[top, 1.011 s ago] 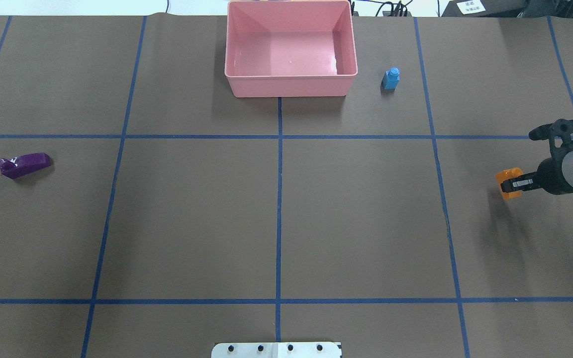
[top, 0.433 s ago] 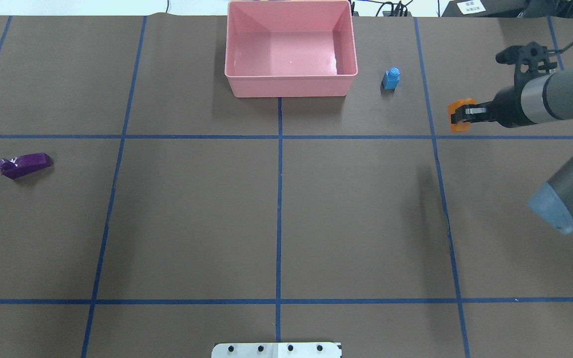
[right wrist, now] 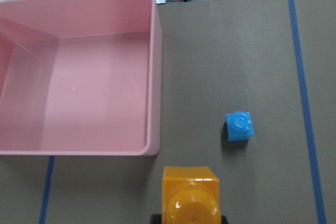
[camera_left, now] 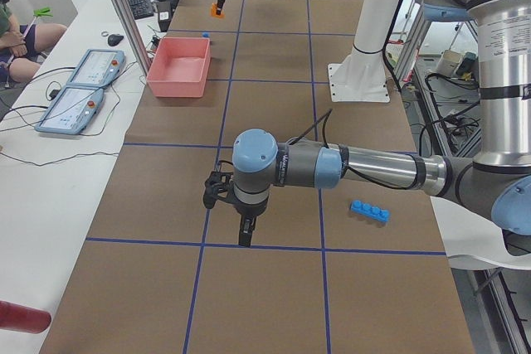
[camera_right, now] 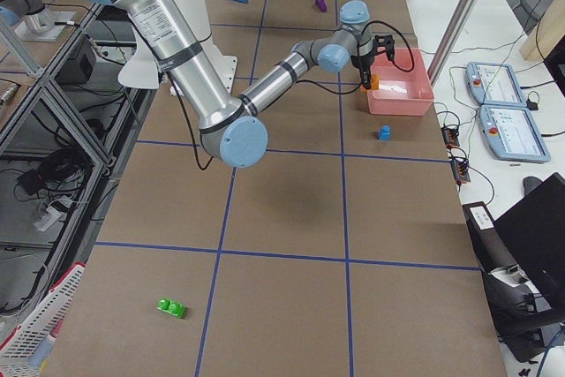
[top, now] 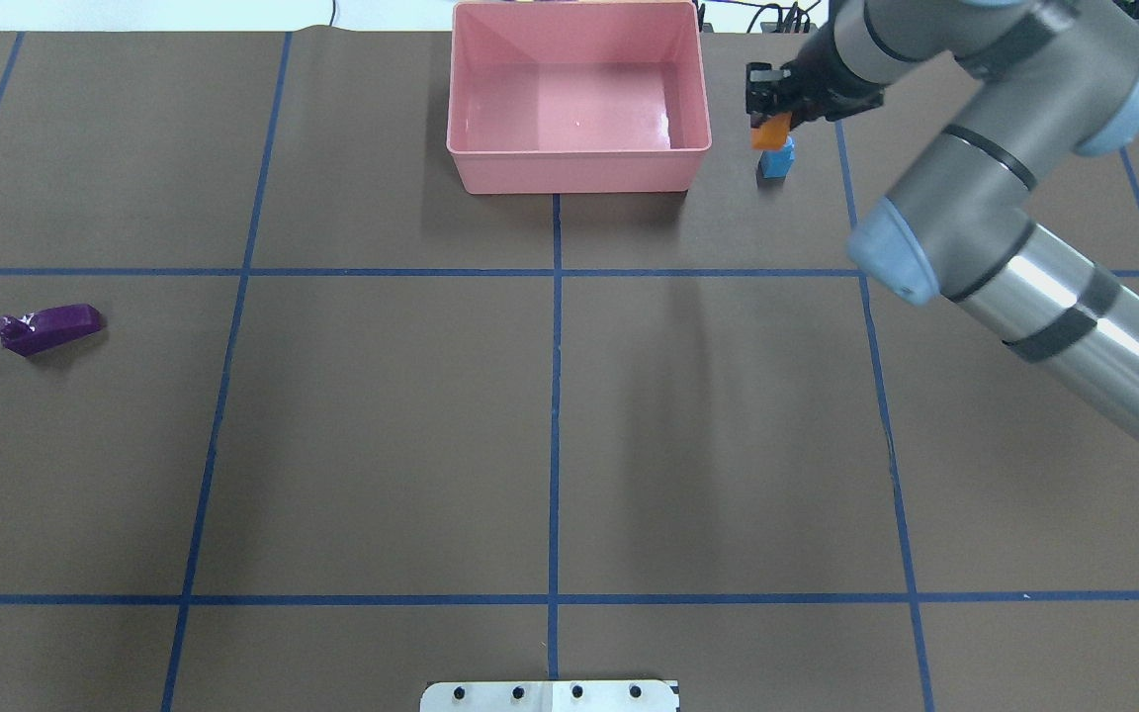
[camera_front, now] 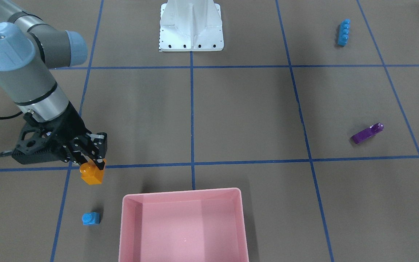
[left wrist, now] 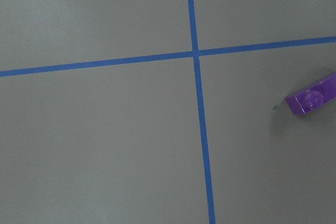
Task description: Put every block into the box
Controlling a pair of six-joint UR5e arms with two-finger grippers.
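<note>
My right gripper [top: 770, 115] [camera_front: 94, 164] is shut on the orange sloped block [top: 771, 132] [camera_front: 92, 175] [right wrist: 190, 195] and holds it in the air. It hangs just right of the pink box [top: 577, 151] [camera_front: 180, 191] [right wrist: 152, 77], over the small blue cube [top: 776, 161] [camera_front: 91, 218] [right wrist: 239, 126]. The box is empty. The purple bar [top: 47, 327] [camera_front: 367, 133] [left wrist: 313, 98] lies at the far left. The long blue bar [camera_front: 344, 32] [camera_left: 369, 210] lies near the left arm. The green block [camera_right: 171, 309] lies far off. My left gripper [camera_left: 246, 234] points down over bare table; I cannot tell whether it is open.
The white metal base [camera_front: 191, 25] [top: 550, 695] stands at the robot's edge of the table. Cables [top: 777, 18] lie behind the box. Operator tablets [camera_left: 91, 68] and a seated person [camera_left: 17, 31] are on a side desk beyond the far edge.
My right gripper has carried the orange block from the right side of the table away and leftward, to beside the box's right wall over the blue cube. The other blocks have not moved.
</note>
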